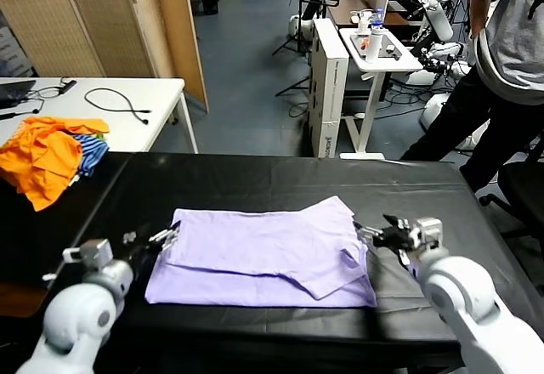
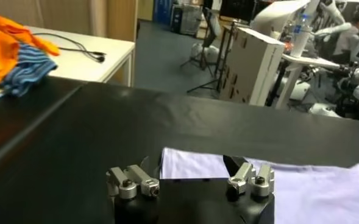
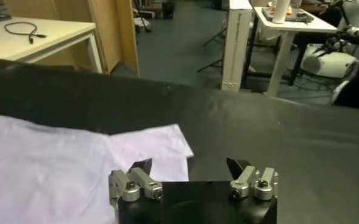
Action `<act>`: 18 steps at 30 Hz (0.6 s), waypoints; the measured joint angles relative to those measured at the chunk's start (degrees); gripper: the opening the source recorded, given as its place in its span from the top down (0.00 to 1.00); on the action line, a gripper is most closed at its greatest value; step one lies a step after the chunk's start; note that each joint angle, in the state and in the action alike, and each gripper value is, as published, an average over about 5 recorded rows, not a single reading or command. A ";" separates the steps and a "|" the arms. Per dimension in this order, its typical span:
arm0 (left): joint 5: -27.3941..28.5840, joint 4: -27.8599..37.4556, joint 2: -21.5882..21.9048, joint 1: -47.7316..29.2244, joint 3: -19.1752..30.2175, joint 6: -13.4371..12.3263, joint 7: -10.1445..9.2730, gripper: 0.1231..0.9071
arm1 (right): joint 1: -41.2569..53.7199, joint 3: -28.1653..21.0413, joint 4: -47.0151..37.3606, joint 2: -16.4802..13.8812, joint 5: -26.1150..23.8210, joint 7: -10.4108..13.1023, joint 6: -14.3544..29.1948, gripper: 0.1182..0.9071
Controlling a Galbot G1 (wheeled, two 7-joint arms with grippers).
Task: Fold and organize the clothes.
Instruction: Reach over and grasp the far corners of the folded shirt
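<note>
The pale lavender cotton t-shirt [image 1: 263,259] is spread, partly folded, on the black-covered table [image 1: 255,183], flanked at its left edge by the left gripper [image 1: 166,240] and at its right edge by the right gripper [image 1: 370,234], both spread wide and empty.

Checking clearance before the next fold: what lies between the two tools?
Head view: only the lavender t-shirt on the black table lies between the left tool and right tool.
</note>
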 joint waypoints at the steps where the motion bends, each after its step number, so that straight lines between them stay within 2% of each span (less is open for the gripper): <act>1: -0.27 1.40 0.30 -1.14 0.64 0.14 0.03 0.00 | 0.84 -0.72 -1.11 0.35 -0.28 -0.13 0.00 0.00; 10: -0.11 10.97 1.30 -8.34 5.02 0.33 0.76 0.00 | 6.31 -5.80 -8.32 2.89 -3.83 -2.46 1.53 0.00; 18: 0.55 14.68 1.19 -10.46 6.77 0.17 1.62 0.00 | 9.74 -7.95 -12.08 4.69 -3.86 -2.54 2.03 0.00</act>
